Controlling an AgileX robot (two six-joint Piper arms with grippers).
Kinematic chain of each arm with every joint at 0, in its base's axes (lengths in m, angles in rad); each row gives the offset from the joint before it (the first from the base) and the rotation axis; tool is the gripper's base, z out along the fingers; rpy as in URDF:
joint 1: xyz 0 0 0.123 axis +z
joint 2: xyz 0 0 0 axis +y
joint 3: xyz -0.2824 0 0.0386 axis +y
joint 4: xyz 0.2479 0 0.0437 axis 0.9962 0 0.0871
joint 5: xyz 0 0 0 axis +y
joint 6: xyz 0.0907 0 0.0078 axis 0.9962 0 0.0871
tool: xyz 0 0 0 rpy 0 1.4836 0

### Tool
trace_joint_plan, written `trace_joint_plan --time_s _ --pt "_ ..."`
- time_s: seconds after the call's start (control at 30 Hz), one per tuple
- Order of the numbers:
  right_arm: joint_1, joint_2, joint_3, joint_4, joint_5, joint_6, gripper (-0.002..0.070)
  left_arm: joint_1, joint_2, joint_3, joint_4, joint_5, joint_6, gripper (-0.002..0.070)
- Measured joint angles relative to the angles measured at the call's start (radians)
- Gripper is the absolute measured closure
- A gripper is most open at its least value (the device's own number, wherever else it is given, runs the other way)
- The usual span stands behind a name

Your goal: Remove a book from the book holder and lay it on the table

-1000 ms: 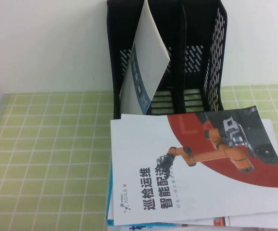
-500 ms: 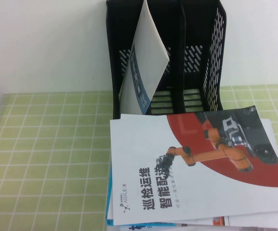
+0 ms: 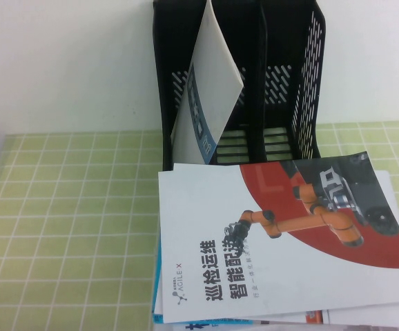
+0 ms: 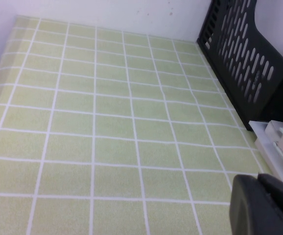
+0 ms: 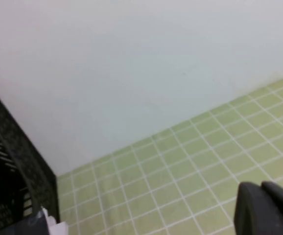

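The book (image 3: pixel 275 241), a white brochure with a red curve and an orange robot arm, lies flat on a stack of papers on the table (image 3: pixel 68 207), in front of the book holder (image 3: pixel 282 76). A white-grey booklet with a blue strip (image 3: pixel 210 89) leans in the holder's left compartment. Neither gripper shows in the high view. My left gripper (image 4: pixel 257 178) is shut and empty above bare tiles left of the holder (image 4: pixel 244 58). My right gripper (image 5: pixel 260 186) is shut and empty above tiles right of the holder (image 5: pixel 9 161).
More brochures lie under the book; their edges stick out at the stack's front (image 3: pixel 310 318) and right side (image 3: pixel 393 186). The stack's left edge shows in the left wrist view (image 4: pixel 278 142). A white wall (image 3: pixel 61 62) stands behind the table.
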Motion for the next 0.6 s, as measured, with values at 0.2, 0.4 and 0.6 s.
trace_joint_plan --time_s 0.2,0.4,0.6 --pt "0.000 -0.004 0.124 0.148 -0.241 -0.268 0.0678 0.000 0.000 0.000 0.002 0.000 -0.002 0.0678" --pt "-0.041 -0.123 0.294 0.618 -0.306 -0.858 0.0678 0.000 0.000 0.000 0.002 0.000 -0.002 0.0678" --pt "-0.108 -0.268 0.498 0.866 -0.417 -1.093 0.0678 0.000 0.000 0.000 0.002 0.000 -0.002 0.0678"
